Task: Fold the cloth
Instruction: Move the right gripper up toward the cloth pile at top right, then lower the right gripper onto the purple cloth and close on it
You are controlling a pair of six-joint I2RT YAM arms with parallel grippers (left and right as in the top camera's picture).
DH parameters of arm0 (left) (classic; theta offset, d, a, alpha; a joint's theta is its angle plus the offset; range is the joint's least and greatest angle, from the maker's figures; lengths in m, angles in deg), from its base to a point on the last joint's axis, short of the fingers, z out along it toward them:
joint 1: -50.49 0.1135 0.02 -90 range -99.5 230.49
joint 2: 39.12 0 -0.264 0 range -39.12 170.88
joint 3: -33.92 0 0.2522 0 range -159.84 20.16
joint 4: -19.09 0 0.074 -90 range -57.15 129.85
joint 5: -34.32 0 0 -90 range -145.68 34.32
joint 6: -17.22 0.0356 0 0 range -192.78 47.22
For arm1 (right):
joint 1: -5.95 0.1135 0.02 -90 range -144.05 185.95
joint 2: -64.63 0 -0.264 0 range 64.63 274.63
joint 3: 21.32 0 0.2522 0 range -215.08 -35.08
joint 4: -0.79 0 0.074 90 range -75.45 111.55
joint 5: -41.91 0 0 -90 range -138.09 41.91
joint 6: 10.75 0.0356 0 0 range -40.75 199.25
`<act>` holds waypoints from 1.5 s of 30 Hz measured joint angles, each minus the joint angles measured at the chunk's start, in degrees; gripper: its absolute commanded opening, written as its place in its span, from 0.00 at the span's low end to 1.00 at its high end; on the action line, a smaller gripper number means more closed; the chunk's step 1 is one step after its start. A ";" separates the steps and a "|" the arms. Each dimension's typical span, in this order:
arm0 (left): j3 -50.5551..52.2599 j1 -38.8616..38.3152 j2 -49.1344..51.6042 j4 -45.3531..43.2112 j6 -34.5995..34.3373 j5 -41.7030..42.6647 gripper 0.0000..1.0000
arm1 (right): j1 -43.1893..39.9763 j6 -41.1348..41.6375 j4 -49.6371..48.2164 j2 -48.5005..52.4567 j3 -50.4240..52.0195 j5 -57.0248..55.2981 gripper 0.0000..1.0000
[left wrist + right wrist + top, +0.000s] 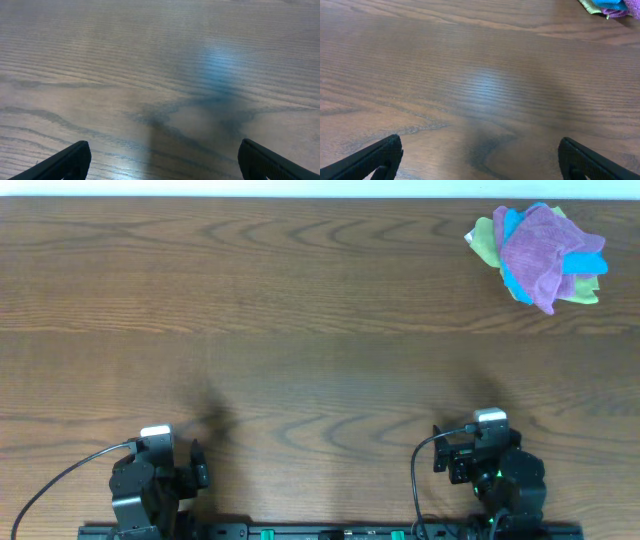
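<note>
The purple cloth lies crumpled on top of a heap at the table's far right corner, over a bright blue cloth and a yellow-green cloth. A sliver of the purple cloth shows at the top right edge of the right wrist view. My left gripper is open and empty over bare wood near the front edge at the left. My right gripper is open and empty near the front edge at the right, far from the heap.
The wooden table runs wide between the arms and the heap. Both arm bases sit at the front edge with cables. The blue cloth and yellow-green cloth peek into the right wrist view.
</note>
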 measured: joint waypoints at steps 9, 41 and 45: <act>0.00 0.00 0.00 0.00 0.02 0.00 0.95 | 0.00 0.02 -0.33 0.00 0.00 0.00 0.99; 0.07 -0.02 -0.09 -0.11 0.02 -0.17 0.95 | -15.98 12.07 -11.32 64.63 -43.45 -7.63 0.99; 0.07 -0.02 -0.09 -0.11 0.02 -0.17 0.95 | -18.56 12.11 -11.34 72.76 -49.62 -6.86 0.99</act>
